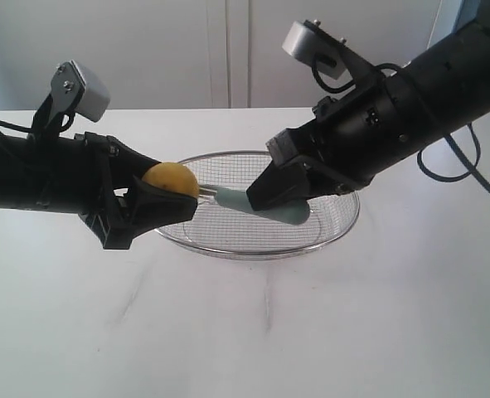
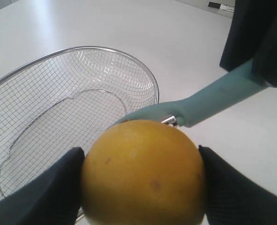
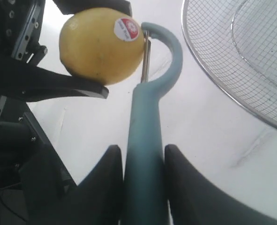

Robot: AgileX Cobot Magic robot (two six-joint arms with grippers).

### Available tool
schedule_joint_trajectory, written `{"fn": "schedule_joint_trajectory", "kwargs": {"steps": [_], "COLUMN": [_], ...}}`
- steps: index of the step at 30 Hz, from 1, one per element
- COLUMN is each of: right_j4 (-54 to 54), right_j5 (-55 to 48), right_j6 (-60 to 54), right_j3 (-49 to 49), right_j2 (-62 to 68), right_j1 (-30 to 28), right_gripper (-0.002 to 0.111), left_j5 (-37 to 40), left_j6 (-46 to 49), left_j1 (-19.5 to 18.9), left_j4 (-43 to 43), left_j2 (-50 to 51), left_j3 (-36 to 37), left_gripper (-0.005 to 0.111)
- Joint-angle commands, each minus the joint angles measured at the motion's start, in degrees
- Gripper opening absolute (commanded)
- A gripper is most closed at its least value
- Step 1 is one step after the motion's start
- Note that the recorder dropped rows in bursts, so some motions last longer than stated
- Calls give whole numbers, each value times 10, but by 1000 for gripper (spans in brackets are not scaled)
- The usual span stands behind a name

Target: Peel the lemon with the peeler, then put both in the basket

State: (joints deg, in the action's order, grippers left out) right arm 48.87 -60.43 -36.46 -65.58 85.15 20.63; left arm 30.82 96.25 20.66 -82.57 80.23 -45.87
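White table (image 1: 327,332), faintly streaked and brightly lit; behind it, on the far side, a pale panelled wall (image 1: 228,50). Resting mid-table: the basket (image 1: 253,254) of silver wire mesh. Just left of its rim, up off the table: the lemon (image 1: 172,179), yellow, with a red-and-white sticker (image 3: 126,29). Clamped from two sides by the left gripper (image 2: 141,192), dark fingers (image 2: 40,192) parted only by the fruit's width and pressed to its skin. Reaching in from the right: the right gripper (image 3: 145,187), closed tight on the teal handle of the peeler (image 3: 153,89), held in front of the basket's middle. Curved head hooked round the lemon, metal blade laid against its side.
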Motion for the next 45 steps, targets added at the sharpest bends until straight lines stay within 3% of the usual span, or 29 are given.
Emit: {"fn": "schedule_joint_trajectory", "kwargs": {"steps": [1, 14, 37, 45], "right_j4": [18, 0, -3, -103], "right_j5": [-1, 77, 82, 156], "right_j6": [-7, -6, 6, 14], "right_j3": [-3, 17, 16, 16], "right_j2": [-10, -2, -98, -142], "right_j1": [-2, -2, -2, -2], "right_gripper": [0, 0, 0, 0], "left_j5": [-6, -6, -6, -6], "left_j6": [0, 0, 0, 0], "left_j1": [1, 1, 1, 1], "left_j4": [-12, -12, -12, -12], "left_j2": [-2, -2, -2, -2], "left_j3": [1, 1, 1, 1], "left_gripper": [0, 0, 0, 0]}}
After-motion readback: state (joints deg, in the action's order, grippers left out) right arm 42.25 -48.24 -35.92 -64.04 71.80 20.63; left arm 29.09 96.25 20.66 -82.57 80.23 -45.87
